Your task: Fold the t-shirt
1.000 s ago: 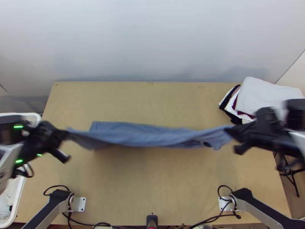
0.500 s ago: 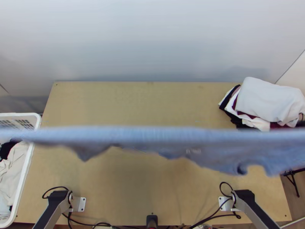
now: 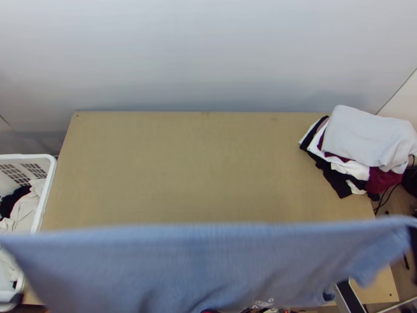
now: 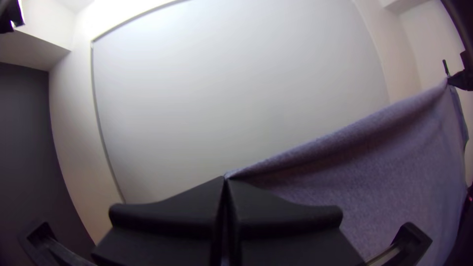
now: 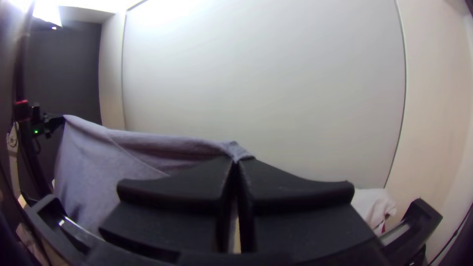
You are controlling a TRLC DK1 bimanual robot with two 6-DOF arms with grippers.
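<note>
Both the left gripper (image 4: 225, 178) and the right gripper (image 5: 235, 161) are closed on the blue shirt (image 3: 198, 261), pinching opposite ends of its upper edge, so it hangs between them over the six o'clock side of the table (image 3: 198, 161). To lay it well, keep that edge taut and level, lowering both ends together. Its long axis runs nine to three o'clock, loose cloth towards six; I can't tell where the collar points.

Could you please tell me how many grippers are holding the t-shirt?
2: the left gripper pinches one end of the upper edge of the hanging t-shirt, and the right gripper pinches the other end.
</note>
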